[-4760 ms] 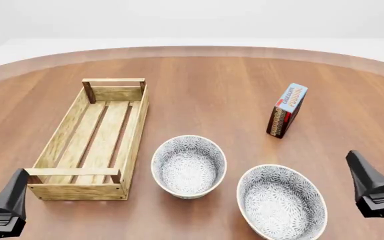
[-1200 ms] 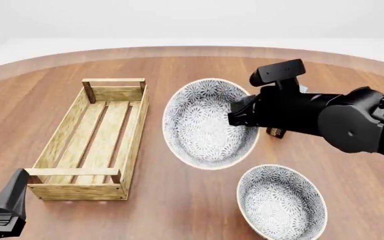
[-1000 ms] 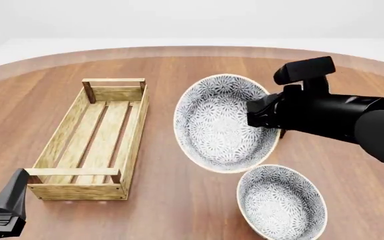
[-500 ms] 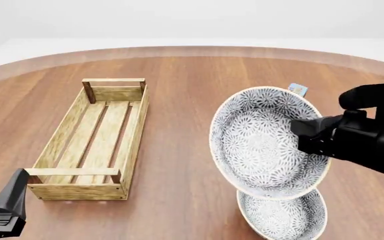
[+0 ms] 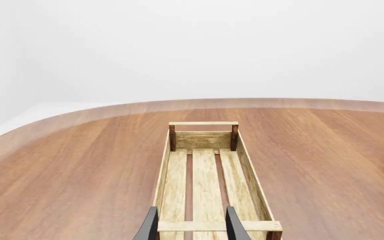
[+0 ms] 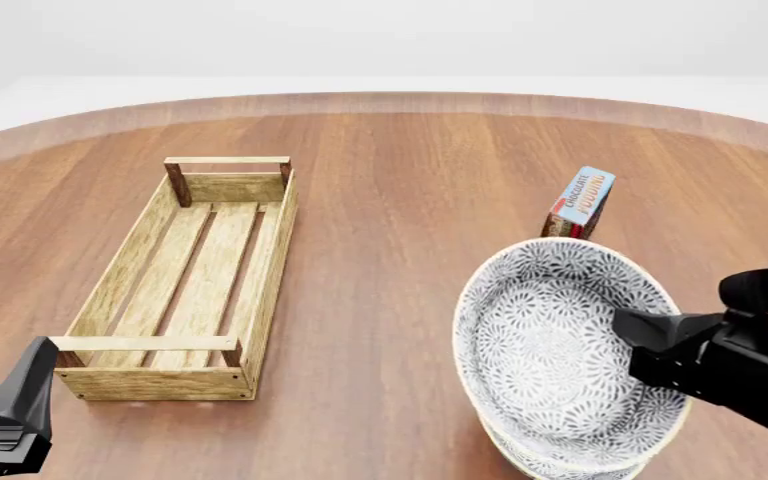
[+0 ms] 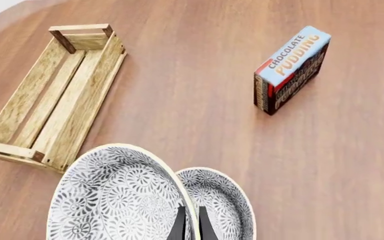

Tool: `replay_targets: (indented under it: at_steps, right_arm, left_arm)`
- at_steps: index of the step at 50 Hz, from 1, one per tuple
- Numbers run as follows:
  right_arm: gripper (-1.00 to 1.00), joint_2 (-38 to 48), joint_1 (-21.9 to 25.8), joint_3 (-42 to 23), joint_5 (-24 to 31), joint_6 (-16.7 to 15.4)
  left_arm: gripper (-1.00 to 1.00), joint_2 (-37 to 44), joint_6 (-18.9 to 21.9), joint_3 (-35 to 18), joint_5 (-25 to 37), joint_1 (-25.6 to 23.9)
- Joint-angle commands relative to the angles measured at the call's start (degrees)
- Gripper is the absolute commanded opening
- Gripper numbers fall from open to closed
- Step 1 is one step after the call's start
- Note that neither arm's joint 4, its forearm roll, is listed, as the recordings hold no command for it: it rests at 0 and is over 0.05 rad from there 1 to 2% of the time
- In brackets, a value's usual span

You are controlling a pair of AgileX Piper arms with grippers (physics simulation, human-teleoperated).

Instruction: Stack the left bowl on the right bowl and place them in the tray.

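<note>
My right gripper (image 6: 631,340) is shut on the near-right rim of the left bowl (image 6: 551,345), white with a grey flower pattern. It holds the bowl tilted just above the right bowl (image 6: 544,468), of which only a sliver shows below it. In the right wrist view the held bowl (image 7: 115,197) overlaps the right bowl (image 7: 222,202), with the fingers (image 7: 180,227) pinching its rim. The long wooden slat tray (image 6: 275,265) lies empty at the left. My left gripper (image 5: 190,226) is open and empty, low at the tray's near end (image 5: 249,175).
A small upright blue-and-red pudding box (image 6: 580,205) stands just beyond the bowls; it also shows in the right wrist view (image 7: 292,67). The round brown table's far edge (image 6: 384,100) curves across the back.
My right gripper has carried the left bowl from the table's middle to the right and toward me, lowering it over the right bowl. The left arm has not moved.
</note>
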Motion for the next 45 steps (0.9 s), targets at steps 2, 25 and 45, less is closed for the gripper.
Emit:
replay_targets:
  at_steps: [2,25,45]
  right_arm:
    - [-1.00,-2.34,-2.08,4.21,-1.51,1.78]
    - [-1.00,-1.44,-5.67,9.41,-6.63,2.52]
    - [-1.00,5.21,-7.06,11.73,-14.06,2.74]
  left_arm:
    - [1.00,0.00,0.00,0.00,0.00,0.00]
    - [1.00,0.00,0.00,0.00,0.00,0.00]
    - [1.00,0.00,0.00,0.00,0.00,0.00]
